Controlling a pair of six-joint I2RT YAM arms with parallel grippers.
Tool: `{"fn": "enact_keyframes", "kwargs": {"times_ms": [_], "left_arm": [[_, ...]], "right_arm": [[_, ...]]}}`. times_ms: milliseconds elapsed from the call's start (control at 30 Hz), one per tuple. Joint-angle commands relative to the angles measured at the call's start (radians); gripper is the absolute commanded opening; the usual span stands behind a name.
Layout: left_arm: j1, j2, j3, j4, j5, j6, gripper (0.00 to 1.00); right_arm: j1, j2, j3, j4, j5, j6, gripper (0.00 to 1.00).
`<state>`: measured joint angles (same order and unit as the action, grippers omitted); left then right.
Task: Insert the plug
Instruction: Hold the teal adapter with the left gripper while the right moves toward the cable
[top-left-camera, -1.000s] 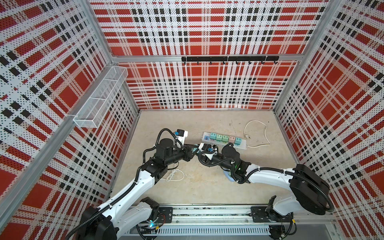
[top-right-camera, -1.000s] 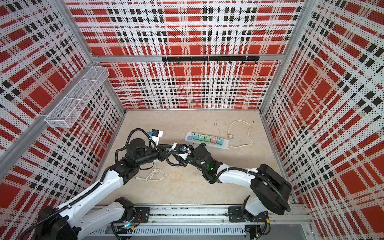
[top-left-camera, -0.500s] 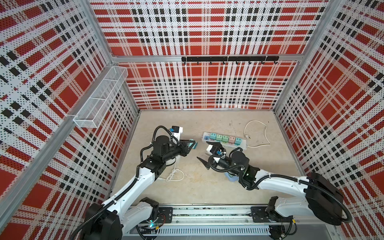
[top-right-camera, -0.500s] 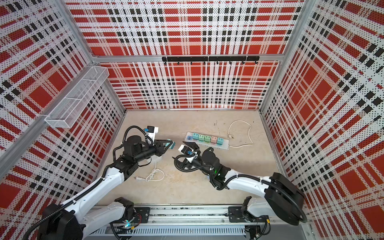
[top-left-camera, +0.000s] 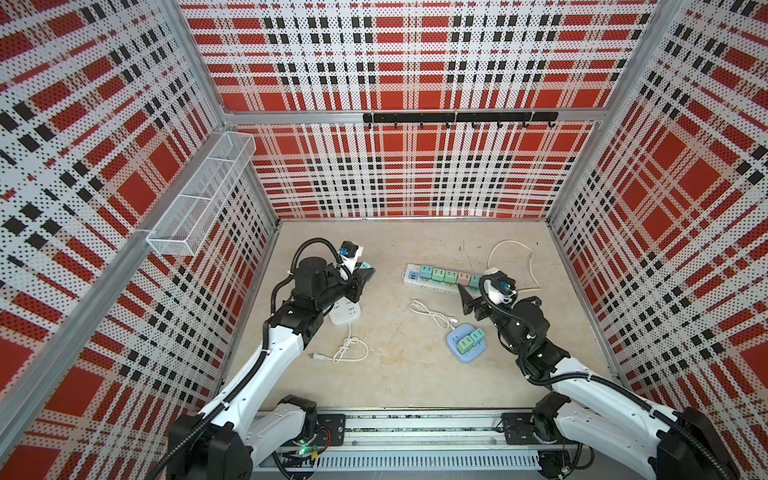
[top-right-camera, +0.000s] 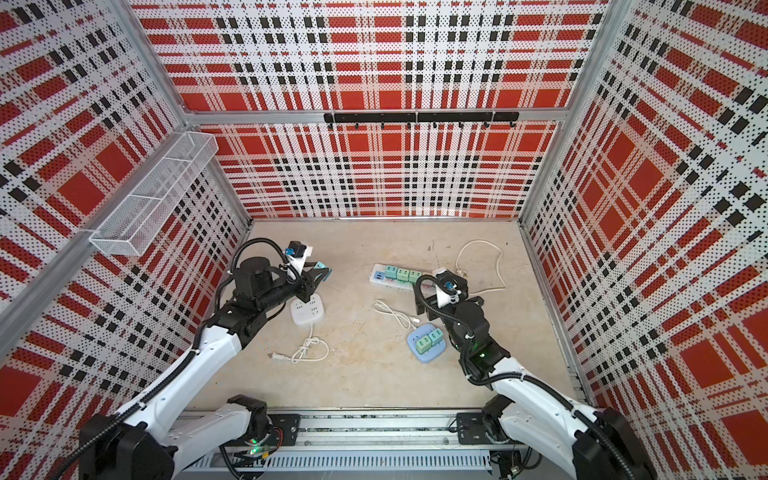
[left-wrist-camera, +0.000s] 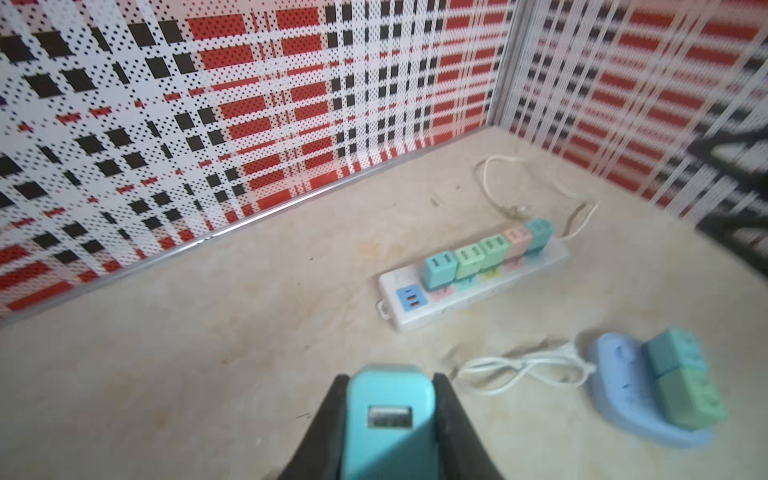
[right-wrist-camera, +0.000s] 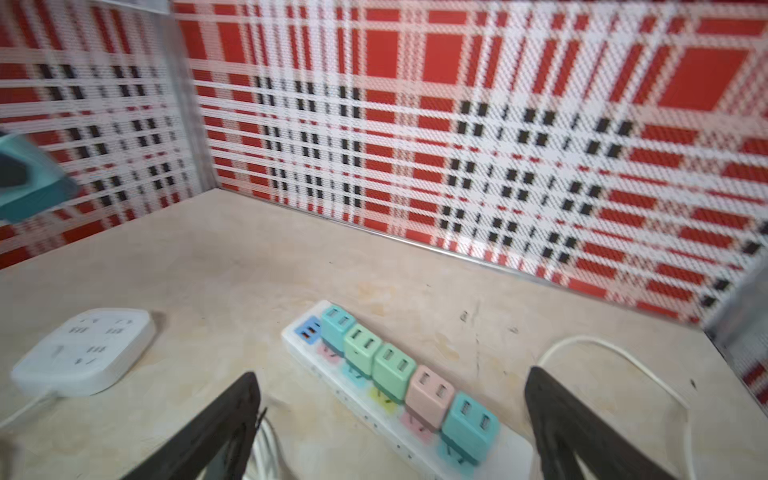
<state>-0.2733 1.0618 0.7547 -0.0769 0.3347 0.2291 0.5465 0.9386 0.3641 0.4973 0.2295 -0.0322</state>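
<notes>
A teal USB plug sits clamped between the black fingers of my left gripper, its USB port facing the wrist camera. In both top views this gripper hovers just past the far edge of a white square power strip on the left of the floor. My right gripper stands wide open and empty above the right end of a long white power strip that carries several coloured plugs. The teal plug shows blurred at the edge of the right wrist view.
A blue power strip with green plugs lies near the right arm. A loose white cable lies mid-floor. The square strip's cord is coiled in front of it. The long strip's cord loops toward the back right. Plaid walls enclose the floor.
The two grippers met at the middle around the plug. My right gripper opened and drew back to the right; my left gripper carried the teal plug back to the left.
</notes>
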Motion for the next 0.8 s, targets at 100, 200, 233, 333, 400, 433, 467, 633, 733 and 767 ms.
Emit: {"fn": "enact_keyframes", "kwargs": {"times_ms": [100, 200, 233, 333, 400, 433, 467, 633, 733, 767], "left_arm": [[0.051, 0.058, -0.030, -0.098, -0.072, 0.302, 0.00], [0.078, 0.115, -0.052, -0.113, -0.004, 0.377, 0.00], [0.088, 0.132, -0.062, -0.112, 0.016, 0.396, 0.00], [0.118, 0.154, -0.074, -0.136, 0.058, 0.441, 0.00], [0.125, 0.141, -0.099, -0.125, 0.048, 0.469, 0.00], [0.126, 0.133, -0.115, -0.116, 0.043, 0.481, 0.00], [0.128, 0.128, -0.136, -0.100, 0.042, 0.494, 0.00], [0.135, 0.149, -0.142, -0.112, 0.076, 0.550, 0.00], [0.152, 0.175, -0.113, -0.134, 0.100, 0.551, 0.00], [0.156, 0.184, -0.108, -0.135, 0.098, 0.543, 0.00]], "right_arm": [[-0.111, 0.067, -0.059, 0.061, 0.055, 0.096, 1.00], [-0.139, 0.077, -0.055, 0.057, 0.018, 0.111, 1.00], [-0.142, 0.082, -0.059, 0.067, 0.014, 0.115, 1.00], [-0.150, 0.091, -0.065, 0.090, -0.022, 0.115, 1.00], [-0.151, 0.088, -0.069, 0.093, -0.020, 0.117, 1.00], [-0.151, 0.083, -0.073, 0.096, -0.022, 0.117, 1.00], [-0.152, 0.080, -0.077, 0.103, -0.024, 0.117, 1.00], [-0.161, 0.057, -0.097, 0.115, -0.034, 0.124, 1.00], [-0.167, 0.045, -0.106, 0.116, -0.040, 0.129, 1.00], [-0.168, 0.042, -0.108, 0.118, -0.041, 0.130, 1.00]]}}
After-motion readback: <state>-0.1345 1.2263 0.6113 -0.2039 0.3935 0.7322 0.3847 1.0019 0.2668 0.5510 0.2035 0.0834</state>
